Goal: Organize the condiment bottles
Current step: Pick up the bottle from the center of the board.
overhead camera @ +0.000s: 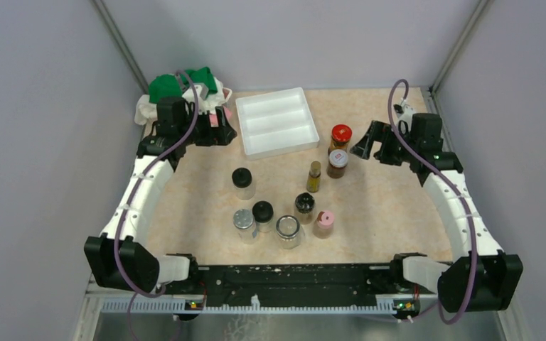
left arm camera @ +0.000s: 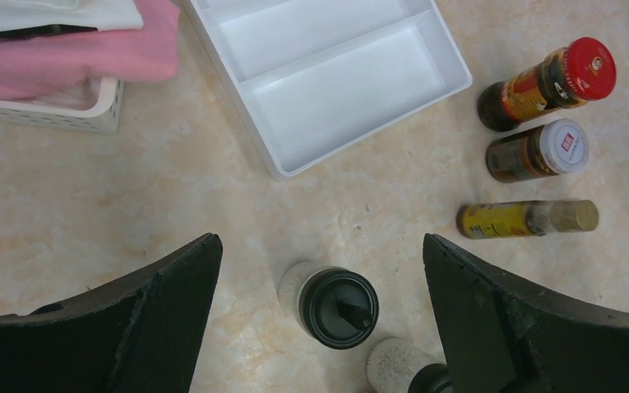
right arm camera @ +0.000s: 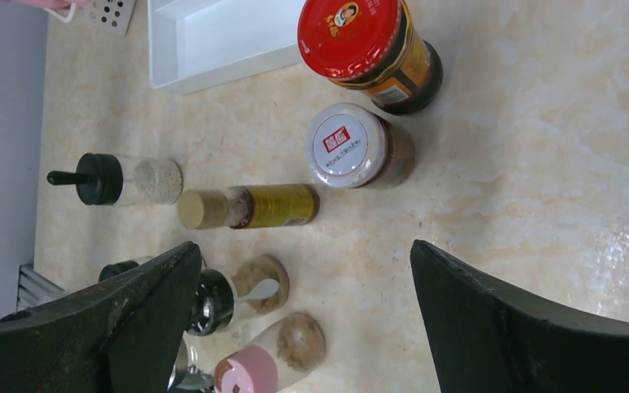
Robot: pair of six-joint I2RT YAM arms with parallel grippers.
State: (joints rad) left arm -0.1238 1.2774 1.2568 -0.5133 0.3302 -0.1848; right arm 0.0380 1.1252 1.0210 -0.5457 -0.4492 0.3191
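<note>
Top external view: right gripper (overhead camera: 368,149), jaws wide and empty, stands just beside the upright red-capped bottle (overhead camera: 340,135); left gripper (overhead camera: 215,135), likewise gaping empty, farther off.

- Cap of the red-capped jar (right arm camera: 350,37), just beside the white tray (right arm camera: 213,49): round emblem at centre, possibly a small portrait; no lettering legible. Side label in red and yellow, print too small to read.
- Cap of the white-capped jar (right arm camera: 346,146), next out from the tray: red rectangular sticker with white characters, not legible.
- Slim bottle (right arm camera: 250,207), one step further from the tray: yellow label, dark print unreadable.
</note>
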